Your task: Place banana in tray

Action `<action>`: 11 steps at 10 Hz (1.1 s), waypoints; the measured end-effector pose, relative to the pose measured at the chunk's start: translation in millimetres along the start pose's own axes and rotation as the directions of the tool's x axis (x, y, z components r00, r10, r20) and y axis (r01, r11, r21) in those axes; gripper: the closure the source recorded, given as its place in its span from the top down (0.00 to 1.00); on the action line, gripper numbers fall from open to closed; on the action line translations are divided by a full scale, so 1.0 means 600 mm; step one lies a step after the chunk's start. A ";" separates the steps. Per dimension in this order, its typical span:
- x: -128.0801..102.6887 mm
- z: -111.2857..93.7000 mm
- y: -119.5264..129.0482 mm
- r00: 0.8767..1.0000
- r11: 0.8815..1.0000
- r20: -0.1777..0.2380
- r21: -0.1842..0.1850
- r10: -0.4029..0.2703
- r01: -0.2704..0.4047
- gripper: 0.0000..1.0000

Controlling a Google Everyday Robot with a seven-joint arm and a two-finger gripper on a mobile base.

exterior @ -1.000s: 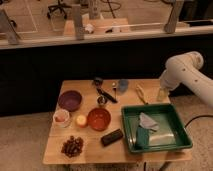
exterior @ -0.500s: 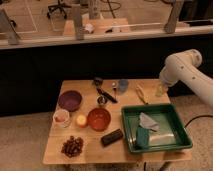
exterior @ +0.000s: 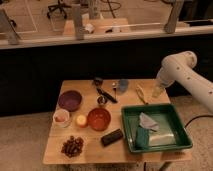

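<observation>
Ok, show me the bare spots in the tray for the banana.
Bare floor shows in the tray at its far right corner, beyond the pale cloth. The near half is crowded with other items. The banana lies behind the tray, beside the gripper.

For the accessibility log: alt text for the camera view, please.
The robot's gripper hangs at the back right edge of the wooden table, beside the banana, which lies on the table behind the green tray, not in it.
</observation>
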 end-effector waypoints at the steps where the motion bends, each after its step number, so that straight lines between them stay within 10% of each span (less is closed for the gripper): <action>1: -0.001 0.029 0.007 1.000 1.000 -0.013 0.003 0.028 -0.028 0.80; 3: -0.008 0.071 0.017 0.994 0.994 -0.008 0.015 0.111 -0.111 0.80; 11: 0.004 0.184 0.026 0.935 0.948 0.174 -0.131 0.310 -0.290 0.80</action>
